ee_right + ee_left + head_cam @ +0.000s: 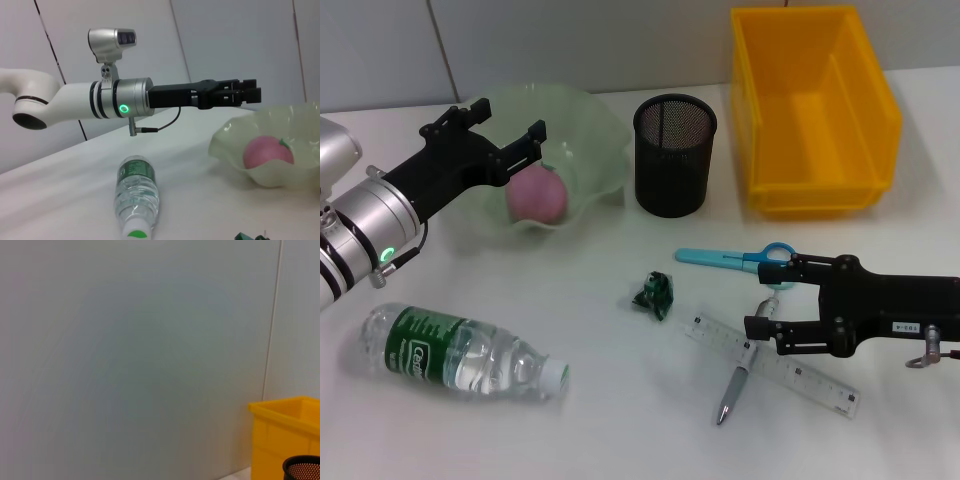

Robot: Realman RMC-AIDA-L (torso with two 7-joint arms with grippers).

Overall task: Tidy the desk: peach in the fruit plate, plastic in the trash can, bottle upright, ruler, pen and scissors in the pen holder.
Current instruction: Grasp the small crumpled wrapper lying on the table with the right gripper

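The pink peach (pixel 537 195) lies in the pale green fruit plate (pixel 600 130). My left gripper (pixel 508 125) is open and empty just above the plate's rear left side; the right wrist view shows it (pixel 247 92) above the peach (pixel 267 152). My right gripper (pixel 770 295) is open low over the table, its fingers straddling the pen's upper end beside the blue scissors (pixel 735 258). The pen (pixel 738 385) lies across the clear ruler (pixel 770 365). The crumpled green plastic (pixel 653 293) lies mid-table. The water bottle (pixel 460 352) lies on its side at the front left.
The black mesh pen holder (pixel 675 155) stands right of the plate. The yellow bin (pixel 815 110) stands at the back right. The left wrist view shows only the wall, the bin (pixel 285 435) and the holder's rim (pixel 302 469).
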